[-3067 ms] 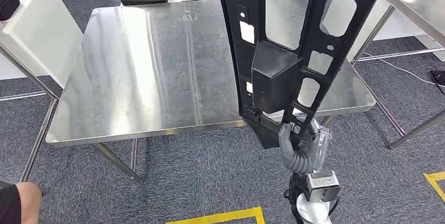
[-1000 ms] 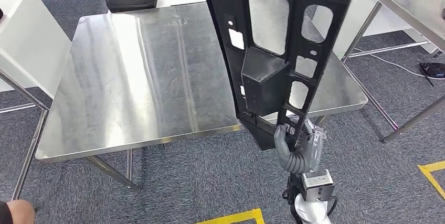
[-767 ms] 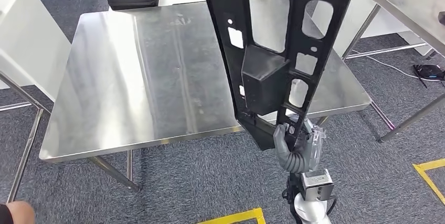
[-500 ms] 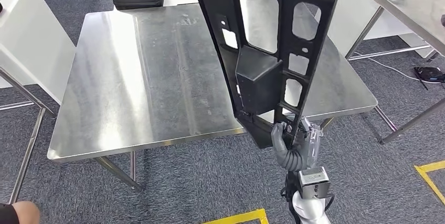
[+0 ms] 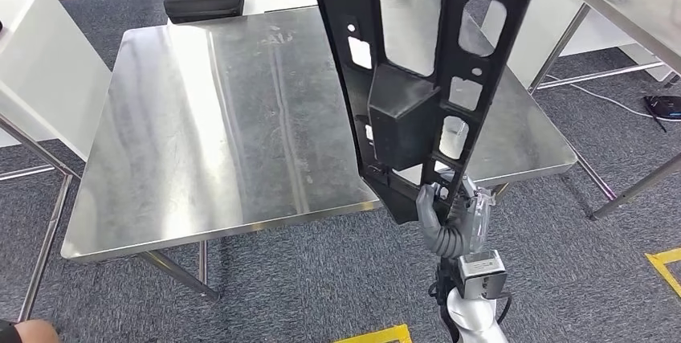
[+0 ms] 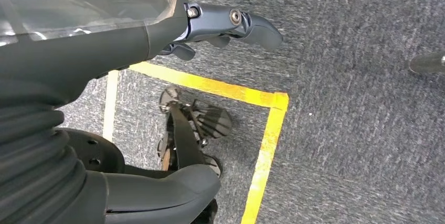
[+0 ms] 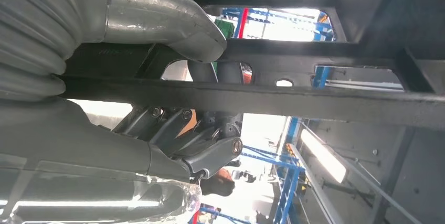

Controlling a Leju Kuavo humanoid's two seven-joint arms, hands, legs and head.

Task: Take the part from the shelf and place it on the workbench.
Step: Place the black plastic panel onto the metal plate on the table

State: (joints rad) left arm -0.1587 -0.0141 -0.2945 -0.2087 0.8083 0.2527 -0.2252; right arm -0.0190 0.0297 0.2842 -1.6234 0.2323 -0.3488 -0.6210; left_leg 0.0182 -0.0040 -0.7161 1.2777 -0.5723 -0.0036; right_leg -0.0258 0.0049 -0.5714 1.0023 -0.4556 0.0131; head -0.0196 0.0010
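Right robot hand [image 5: 451, 216] grips lower edge of large black plastic frame part with cut-out windows [image 5: 417, 78]; part rises upright above robot hand, over near edge of steel tabletop [image 5: 217, 126]. Left robot hand [image 6: 220, 24] hangs over floor, fingers loosely spread, holding nothing.

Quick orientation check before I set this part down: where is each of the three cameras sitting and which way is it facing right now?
Head view: high on the body, facing forward and down at the steel workbench; the right hand holds the black part upright.
Left wrist view: behind the left hand, facing down at grey carpet and yellow floor tape.
Right wrist view: behind the right hand, facing along the part toward blue racks beyond.
Shared: the head and right wrist views both show the right hand gripping the part.
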